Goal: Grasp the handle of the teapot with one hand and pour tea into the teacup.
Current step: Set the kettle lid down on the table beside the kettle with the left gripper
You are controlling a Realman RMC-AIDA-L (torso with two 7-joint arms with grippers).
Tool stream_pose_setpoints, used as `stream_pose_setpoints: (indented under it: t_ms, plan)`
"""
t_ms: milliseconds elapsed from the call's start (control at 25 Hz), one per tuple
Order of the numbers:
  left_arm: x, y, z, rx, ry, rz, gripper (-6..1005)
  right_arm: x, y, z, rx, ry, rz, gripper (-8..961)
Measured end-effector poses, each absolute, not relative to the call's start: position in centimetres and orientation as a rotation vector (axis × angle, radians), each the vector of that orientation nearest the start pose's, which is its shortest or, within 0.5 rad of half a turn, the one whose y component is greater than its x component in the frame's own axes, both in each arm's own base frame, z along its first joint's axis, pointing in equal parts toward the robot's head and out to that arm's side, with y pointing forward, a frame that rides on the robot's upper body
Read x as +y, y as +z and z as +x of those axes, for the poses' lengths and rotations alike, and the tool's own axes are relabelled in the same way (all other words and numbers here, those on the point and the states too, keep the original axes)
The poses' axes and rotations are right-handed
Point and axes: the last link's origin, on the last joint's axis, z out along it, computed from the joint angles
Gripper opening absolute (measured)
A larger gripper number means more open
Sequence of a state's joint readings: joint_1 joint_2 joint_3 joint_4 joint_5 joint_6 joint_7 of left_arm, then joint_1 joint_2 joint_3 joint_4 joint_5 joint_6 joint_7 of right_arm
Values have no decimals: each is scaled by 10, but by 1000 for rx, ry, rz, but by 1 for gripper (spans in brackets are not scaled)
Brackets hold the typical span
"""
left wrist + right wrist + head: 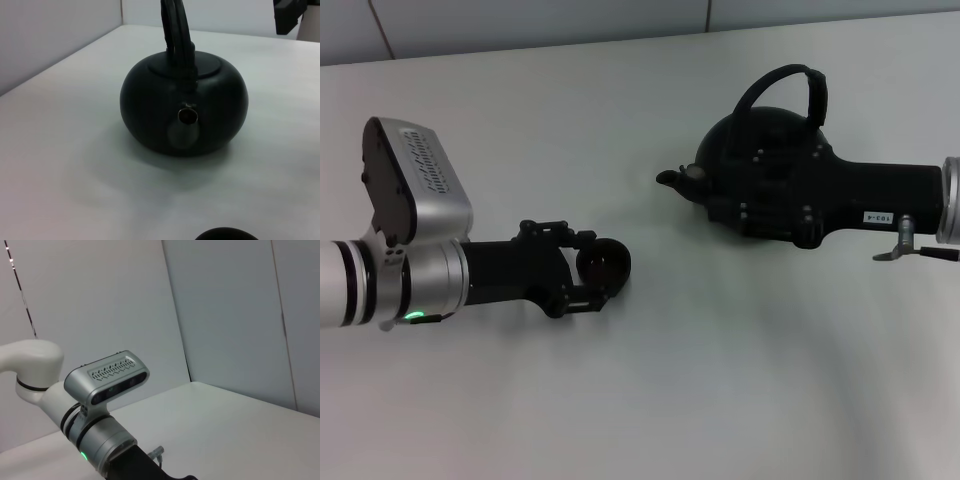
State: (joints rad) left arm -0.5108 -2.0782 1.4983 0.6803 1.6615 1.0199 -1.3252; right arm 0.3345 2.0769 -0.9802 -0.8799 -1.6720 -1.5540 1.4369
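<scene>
The black teapot (738, 135) stands on the white table at the right, spout (669, 178) pointing left. Its arched handle (775, 80) stands upright over the lid. My right gripper (760, 195) reaches in from the right, and its black body overlaps the teapot's near side; its fingers show dark against the teapot. The left wrist view shows the teapot (150, 105) spout-on, the handle (175, 30) free, and a black part of the right gripper (289, 15) behind. My left gripper (590, 268) holds the small black teacup (605, 264) on the table; the cup's rim (225, 234) shows.
The white table (650, 400) meets a grey wall at the back. The right wrist view shows my left arm (100, 405) and the wall panels, not the teapot. Bare table lies between cup and teapot.
</scene>
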Motion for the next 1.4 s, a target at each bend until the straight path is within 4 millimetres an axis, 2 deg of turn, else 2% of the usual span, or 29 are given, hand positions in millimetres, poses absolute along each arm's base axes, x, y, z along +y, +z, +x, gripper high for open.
stream_pose_setpoints:
  t_ms: [800, 1280, 1400]
  plan:
    - [338, -98, -236, -276, -234, -2829, 699, 307, 16, 249, 526, 831, -2682, 489]
    - [342, -90, -235, -297, -283, -2789, 708, 308, 17, 249, 524, 834, -2674, 487]
    - [342, -90, -235, -294, -280, -2790, 780, 309, 17, 248, 522, 832, -2672, 487]
